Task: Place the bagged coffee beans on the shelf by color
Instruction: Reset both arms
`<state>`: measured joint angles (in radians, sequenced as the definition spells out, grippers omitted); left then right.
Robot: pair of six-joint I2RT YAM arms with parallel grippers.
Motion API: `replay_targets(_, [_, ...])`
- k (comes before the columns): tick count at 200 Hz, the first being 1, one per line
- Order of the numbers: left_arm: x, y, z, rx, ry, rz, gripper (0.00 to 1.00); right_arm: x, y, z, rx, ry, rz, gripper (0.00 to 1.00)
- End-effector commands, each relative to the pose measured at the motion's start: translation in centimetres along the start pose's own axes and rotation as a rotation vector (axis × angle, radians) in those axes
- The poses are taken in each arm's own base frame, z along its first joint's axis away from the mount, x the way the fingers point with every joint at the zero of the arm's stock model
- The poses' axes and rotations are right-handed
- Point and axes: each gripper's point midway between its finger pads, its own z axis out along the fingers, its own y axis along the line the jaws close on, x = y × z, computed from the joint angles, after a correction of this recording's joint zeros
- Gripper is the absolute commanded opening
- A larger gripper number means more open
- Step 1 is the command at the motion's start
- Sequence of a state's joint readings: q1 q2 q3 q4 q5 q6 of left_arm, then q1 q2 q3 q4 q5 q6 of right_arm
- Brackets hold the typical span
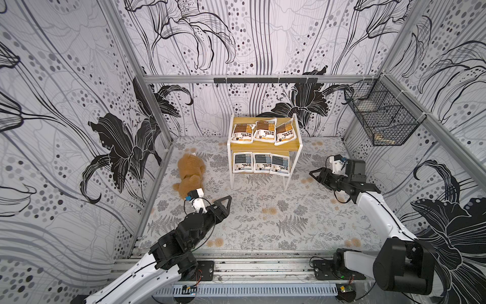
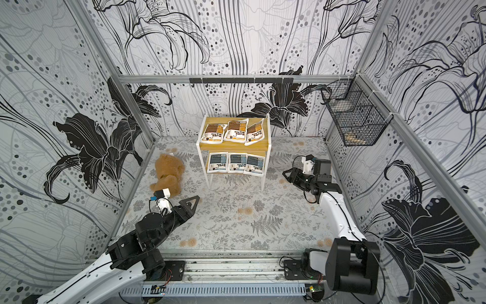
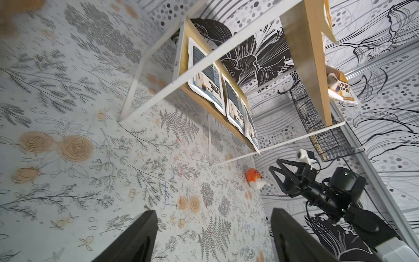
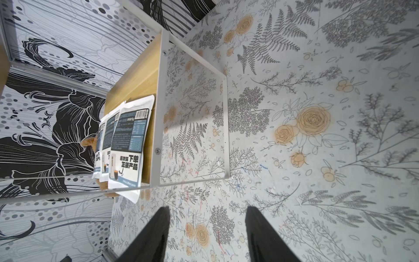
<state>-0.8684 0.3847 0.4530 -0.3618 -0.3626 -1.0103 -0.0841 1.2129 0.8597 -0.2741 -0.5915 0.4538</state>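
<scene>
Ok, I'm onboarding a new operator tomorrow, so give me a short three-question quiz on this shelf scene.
1. True or false: the brown-label bags lie on the lower board of the shelf.
2. What lies on the patterned surface beside the shelf, on the left arm's side? A) plush bear B) mug C) book
3. Fill in: ___ grey-blue bags lie on the lower board.

Key: 1 false (they are on the upper board); 2 A; 3 three.
</scene>
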Motion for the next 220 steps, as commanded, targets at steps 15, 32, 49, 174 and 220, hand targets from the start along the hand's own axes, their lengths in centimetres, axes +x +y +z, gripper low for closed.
replay_targets(15, [-3.4, 0.2, -1.3, -0.101, -0.111, 0.153, 0.90, -0.3, -0.8, -1.1, 0.065, -0.048, -0.109, 0.61])
replay_targets(32, [-4.5, 0.4, -1.4, -0.170, -0.137, 0.242, 0.99, -0.9, -2.0, -1.4, 0.136, -0.081, -0.193, 0.63])
replay_targets(49, [-5.7, 0.5, -1.4, -0.242, -0.177, 0.388, 0.98, -2.2, -3.1, -1.5, 0.212, -0.121, -0.308, 0.65])
replay_targets(174, [-12.2, 10.7, 4.2, -0.497, -0.244, 0.587, 0.97, -2.4, -9.6, 0.5, 0.376, -0.391, -0.489, 0.74])
replay_targets(220, [-14.4, 11.3, 5.6, -0.460, -0.370, 0.615, 0.97, -2.7, -9.4, 0.9, 0.348, -0.449, -0.527, 0.74])
